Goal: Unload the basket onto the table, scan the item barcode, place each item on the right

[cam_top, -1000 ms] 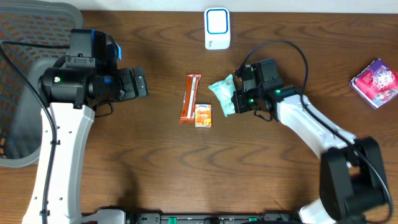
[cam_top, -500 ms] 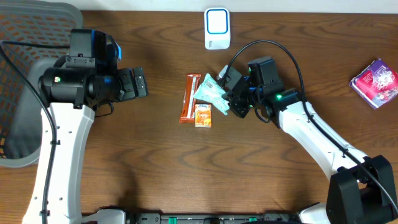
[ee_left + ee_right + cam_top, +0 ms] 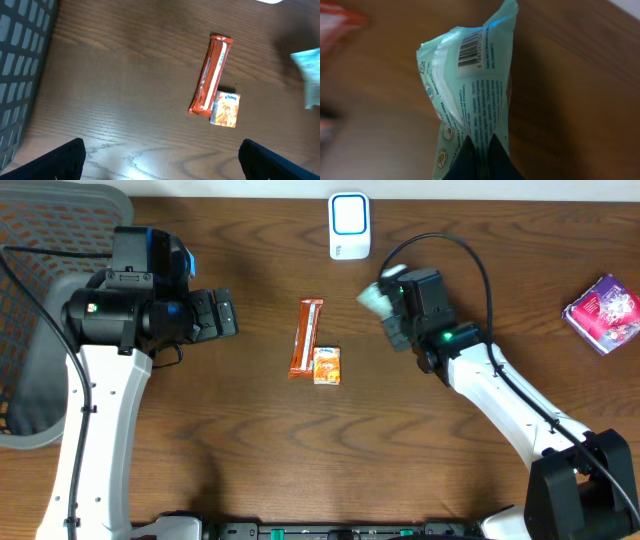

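Since a second ago the right hand (image 3: 393,322) has swung the teal packet (image 3: 375,298) away from the two orange items and up toward the white scanner (image 3: 349,225). The packet was beside the small orange sachet (image 3: 327,366) then; now it is well clear of it. The right hand is clenched on the packet's lower end, and the packet sticks out past the fingertips, toward the scanner. In the right wrist view the packet is creased and stands up from the fingers, with its barcode (image 3: 470,47) near the far end, facing that camera. The scanner lies just beyond the packet, out ahead of the hand and slightly to one side. The orange bar (image 3: 306,337) lies on the table off to the side of the right hand, with the sachet touching its near end. The left hand (image 3: 222,313) hangs released, fingers spread wide, pointing toward the bar from the other side. A grey basket (image 3: 40,330) sits behind it. A purple packet (image 3: 603,313) lies far behind the right hand.
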Robot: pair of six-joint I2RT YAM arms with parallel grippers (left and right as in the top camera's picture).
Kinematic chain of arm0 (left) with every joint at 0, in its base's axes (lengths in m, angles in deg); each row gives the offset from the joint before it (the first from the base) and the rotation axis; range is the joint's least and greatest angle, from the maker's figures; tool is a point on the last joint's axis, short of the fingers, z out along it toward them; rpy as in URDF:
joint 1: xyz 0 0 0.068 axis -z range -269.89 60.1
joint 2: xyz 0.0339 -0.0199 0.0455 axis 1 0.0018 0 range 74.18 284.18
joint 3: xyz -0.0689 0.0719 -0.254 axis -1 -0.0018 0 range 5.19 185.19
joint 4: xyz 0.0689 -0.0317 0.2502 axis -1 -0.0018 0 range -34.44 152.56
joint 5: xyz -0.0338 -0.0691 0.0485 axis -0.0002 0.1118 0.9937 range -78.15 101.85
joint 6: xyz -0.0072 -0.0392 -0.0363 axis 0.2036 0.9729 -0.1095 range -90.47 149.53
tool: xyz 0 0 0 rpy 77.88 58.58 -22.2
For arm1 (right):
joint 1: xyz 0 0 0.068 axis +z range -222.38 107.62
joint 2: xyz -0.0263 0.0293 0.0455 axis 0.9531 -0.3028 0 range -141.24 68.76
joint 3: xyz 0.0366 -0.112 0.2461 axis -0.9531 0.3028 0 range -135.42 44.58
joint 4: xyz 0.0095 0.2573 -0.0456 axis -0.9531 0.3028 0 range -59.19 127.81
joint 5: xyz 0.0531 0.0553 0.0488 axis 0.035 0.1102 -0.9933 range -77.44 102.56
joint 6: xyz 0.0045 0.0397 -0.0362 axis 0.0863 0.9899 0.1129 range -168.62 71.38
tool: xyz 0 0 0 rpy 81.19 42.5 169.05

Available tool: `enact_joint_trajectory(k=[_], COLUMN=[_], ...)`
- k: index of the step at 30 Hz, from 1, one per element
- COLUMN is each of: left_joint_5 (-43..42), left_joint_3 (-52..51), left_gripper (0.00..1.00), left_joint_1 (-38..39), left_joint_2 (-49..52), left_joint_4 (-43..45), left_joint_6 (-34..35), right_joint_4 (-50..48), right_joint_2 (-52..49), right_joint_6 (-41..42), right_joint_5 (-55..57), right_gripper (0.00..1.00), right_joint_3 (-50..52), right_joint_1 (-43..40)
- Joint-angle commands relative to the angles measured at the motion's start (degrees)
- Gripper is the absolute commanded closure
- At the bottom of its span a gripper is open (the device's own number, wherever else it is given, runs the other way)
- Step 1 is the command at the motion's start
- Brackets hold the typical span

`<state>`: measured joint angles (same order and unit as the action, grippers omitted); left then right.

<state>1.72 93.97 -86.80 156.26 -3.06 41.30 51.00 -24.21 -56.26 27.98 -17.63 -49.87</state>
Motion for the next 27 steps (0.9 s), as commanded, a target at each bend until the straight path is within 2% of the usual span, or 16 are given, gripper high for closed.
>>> enact_joint_trajectory(k=[1,9,18,22,25,27], left_joint_5=[0.3,0.3,0.3,0.3,0.3,0.3], left_joint_3=[0.3,0.3,0.3,0.3,0.3,0.3], left_gripper=[0.02,0.02,0.02,0.02,0.02,0.02], left_joint_1=[-0.2,-0.2,-0.2,-0.2,-0.2,-0.2], left_joint_2=[0.3,0.3,0.3,0.3,0.3,0.3], left_joint_4=[-0.1,-0.1,-0.1,-0.1,-0.1,-0.1], left_joint_6=[-0.1,-0.1,-0.1,-0.2,-0.1,-0.1], right_joint_4=[1.8,8.5,9.4,9.0,9.1,9.2], right_joint_2=[0.3,-5.6,-16.1,-15.4,-14.8,-14.4], right_joint_6=[8.3,10.9,11.1,12.0,11.9,12.0], right_joint_5=[23.8,35.3,35.3,34.4,29.3,24.2], right_gripper=[0.98,0.99,0.98,0.79,0.67,0.55], right_joint_3=[-0.9,-0.8,-0.8,-1.4,-3.0,-4.5], right_joint_1=[0.1,0.1,2.8,8.0,12.1,14.4])
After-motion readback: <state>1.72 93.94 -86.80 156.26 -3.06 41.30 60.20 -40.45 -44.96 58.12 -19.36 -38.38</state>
